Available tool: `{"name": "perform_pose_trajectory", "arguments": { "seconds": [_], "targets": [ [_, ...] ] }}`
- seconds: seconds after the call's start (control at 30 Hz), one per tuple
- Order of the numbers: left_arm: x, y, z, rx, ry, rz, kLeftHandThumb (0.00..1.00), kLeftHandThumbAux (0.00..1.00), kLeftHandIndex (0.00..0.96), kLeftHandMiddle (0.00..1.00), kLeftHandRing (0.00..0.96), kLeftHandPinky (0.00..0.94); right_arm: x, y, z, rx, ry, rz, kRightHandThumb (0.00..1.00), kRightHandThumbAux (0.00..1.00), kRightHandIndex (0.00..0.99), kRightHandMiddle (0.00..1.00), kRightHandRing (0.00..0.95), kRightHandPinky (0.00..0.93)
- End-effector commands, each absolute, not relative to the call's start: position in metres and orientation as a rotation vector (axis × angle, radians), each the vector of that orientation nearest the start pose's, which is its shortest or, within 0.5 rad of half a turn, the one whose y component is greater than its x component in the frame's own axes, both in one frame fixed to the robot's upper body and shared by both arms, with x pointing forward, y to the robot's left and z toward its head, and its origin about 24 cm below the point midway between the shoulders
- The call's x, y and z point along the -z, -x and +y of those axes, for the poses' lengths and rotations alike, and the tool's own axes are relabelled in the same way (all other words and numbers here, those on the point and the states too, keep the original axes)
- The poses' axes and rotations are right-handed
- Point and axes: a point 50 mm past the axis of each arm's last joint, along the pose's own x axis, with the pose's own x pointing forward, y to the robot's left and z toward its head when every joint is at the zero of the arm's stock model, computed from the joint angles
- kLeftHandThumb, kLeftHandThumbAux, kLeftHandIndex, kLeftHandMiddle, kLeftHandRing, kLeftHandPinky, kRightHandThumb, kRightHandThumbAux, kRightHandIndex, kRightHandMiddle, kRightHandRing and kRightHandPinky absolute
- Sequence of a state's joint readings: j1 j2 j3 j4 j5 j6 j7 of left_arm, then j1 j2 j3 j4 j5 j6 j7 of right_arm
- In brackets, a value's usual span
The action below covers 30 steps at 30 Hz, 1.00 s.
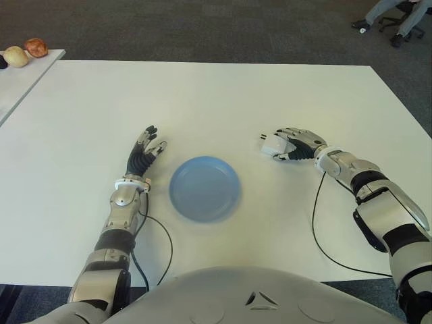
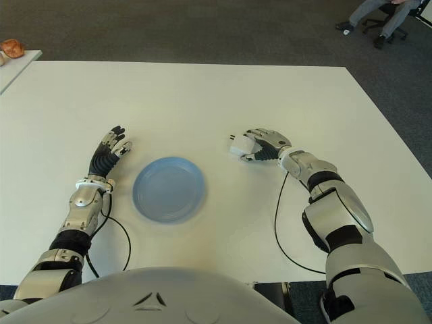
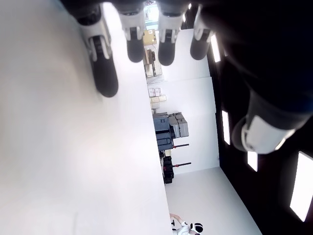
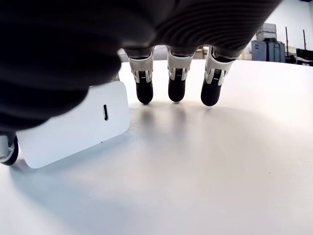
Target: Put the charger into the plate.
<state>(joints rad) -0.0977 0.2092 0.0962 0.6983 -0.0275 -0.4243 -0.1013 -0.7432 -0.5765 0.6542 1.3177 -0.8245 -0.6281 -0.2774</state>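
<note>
The white charger (image 1: 271,144) lies on the white table (image 1: 216,94), to the right of the empty blue plate (image 1: 204,188). My right hand (image 1: 291,145) sits at the charger's right side, with its fingers arched over it. In the right wrist view the charger (image 4: 78,127) rests flat on the table, and three fingertips (image 4: 176,90) hang down just past its edge without clamping it. My left hand (image 1: 143,156) shows left of the plate with its fingers stretched out and holding nothing.
A black cable (image 1: 316,229) loops from my right wrist across the near table, and another cable (image 1: 165,246) runs from the left wrist. Two fruits (image 1: 25,50) sit on a side table at far left. A person's legs and an office chair (image 1: 398,17) are beyond the far right corner.
</note>
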Motion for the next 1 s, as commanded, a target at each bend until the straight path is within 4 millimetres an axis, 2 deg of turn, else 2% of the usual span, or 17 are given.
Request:
{"name": "perform_pose_trajectory", "arguments": {
  "seconds": [0.03,0.5,1.0],
  "targets": [
    [0.0783,-0.2064,0.2259,-0.017,-0.158,0.423,0.0,0.558,0.035,0.104,0.092,0.088,-0.0106,-0.3199,-0.2399,-0.616,1.555,0.005,0.375,0.31,0.0,0.0,0.0,0.111],
    [0.0784,-0.2068,0.2253,-0.017,-0.154,0.413,0.0,0.557,0.037,0.102,0.09,0.088,-0.0129,-0.3198,-0.2392,-0.603,1.555,-0.039,0.383,0.352,0.0,0.0,0.012,0.13],
    [0.0812,-0.2066,0.2249,-0.02,-0.139,0.434,0.0,0.585,0.032,0.089,0.08,0.076,-0.0154,-0.3218,-0.2391,-0.589,1.555,-0.045,0.359,0.345,0.0,0.0,0.024,0.137]
  ]
}}
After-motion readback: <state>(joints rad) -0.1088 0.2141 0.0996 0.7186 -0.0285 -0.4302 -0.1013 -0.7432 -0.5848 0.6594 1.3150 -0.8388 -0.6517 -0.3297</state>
